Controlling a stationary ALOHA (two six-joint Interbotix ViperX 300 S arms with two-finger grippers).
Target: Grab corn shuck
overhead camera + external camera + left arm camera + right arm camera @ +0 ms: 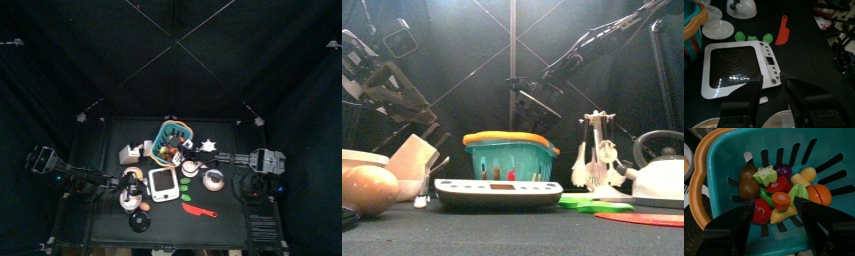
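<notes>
The corn shuck [765,38] is a small flat bright green leaf-like piece on the black table, just past the far edge of the white rectangular device [734,65]. In the front view the shuck [589,202] lies flat, right of the device [496,192]. My left gripper [774,85] is open and empty, over the device's near edge, well short of the shuck. My right gripper [774,208] is open and empty above the teal basket [724,158], which holds toy fruit and vegetables.
A red elongated item [782,31] lies beside the shuck. A white kettle [656,170] and a utensil stand [596,150] are on the right. A white plate [715,29] lies near the basket [509,158]. A brown round thing [366,188] sits front left.
</notes>
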